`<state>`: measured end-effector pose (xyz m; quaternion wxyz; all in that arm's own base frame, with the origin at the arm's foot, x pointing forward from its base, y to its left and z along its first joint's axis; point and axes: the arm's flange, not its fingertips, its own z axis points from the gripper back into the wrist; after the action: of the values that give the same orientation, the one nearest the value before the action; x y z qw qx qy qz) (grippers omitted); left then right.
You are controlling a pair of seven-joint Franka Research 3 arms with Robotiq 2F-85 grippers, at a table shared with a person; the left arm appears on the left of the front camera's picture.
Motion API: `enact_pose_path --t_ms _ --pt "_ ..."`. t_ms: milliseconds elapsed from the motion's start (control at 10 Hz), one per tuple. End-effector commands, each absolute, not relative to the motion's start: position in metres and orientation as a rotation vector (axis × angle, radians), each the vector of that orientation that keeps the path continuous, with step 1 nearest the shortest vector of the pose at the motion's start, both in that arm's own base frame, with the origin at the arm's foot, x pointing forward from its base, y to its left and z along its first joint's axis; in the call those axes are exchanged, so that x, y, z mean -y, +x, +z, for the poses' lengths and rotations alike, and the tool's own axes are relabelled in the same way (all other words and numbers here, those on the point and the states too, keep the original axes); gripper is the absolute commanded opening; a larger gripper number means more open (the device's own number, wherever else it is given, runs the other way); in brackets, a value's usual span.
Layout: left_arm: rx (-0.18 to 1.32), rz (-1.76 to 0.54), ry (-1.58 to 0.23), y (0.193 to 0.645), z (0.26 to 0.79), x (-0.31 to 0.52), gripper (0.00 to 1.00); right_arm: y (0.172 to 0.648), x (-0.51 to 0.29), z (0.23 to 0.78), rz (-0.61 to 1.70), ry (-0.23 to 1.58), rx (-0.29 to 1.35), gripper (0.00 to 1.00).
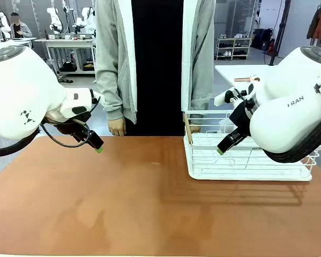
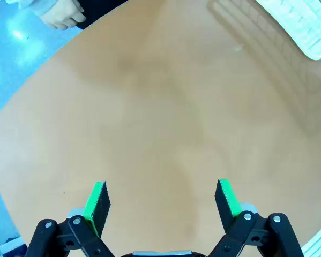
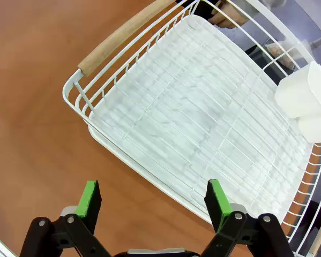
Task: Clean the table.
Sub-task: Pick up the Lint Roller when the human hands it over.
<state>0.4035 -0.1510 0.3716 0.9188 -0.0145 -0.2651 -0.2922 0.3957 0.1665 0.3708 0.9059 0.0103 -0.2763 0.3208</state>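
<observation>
Table (image 1: 149,203) spans under both arms. Rack (image 1: 240,172) stands on its right part, just below right tool (image 3: 152,201), released, empty. Left tool (image 2: 163,201) released, well apart from rack. Right arm nearer.

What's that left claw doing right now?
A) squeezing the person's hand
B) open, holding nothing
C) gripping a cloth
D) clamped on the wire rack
B: the left gripper has its green pads spread wide apart, with nothing but bare table between them.
</observation>
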Motion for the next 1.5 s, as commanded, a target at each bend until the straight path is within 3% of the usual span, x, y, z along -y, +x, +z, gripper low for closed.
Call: enact_pose_path --t_ms 0,800,900,1100,1400 --pt "0.545 -0.601 -0.030 0.403 0.372 0.151 1.00 0.396 -0.167 0.371 0.662 0.021 0.571 1.00" --pt "0.545 -0.602 -0.030 0.403 0.372 0.151 1.00 0.396 -0.166 0.371 0.664 0.020 0.571 1.00" --pt "0.538 -0.587 -0.065 0.408 0.411 0.150 1.00 0.395 -0.158 0.414 0.604 0.090 0.574 1.00" --pt "0.450 -0.554 -0.270 0.417 0.482 0.121 1.00 0.400 -0.121 0.489 0.473 0.288 0.513 1.00" --pt "0.273 -0.417 -0.791 0.400 0.553 0.002 1.00 0.398 -0.024 0.561 0.279 0.735 0.381 1.00"
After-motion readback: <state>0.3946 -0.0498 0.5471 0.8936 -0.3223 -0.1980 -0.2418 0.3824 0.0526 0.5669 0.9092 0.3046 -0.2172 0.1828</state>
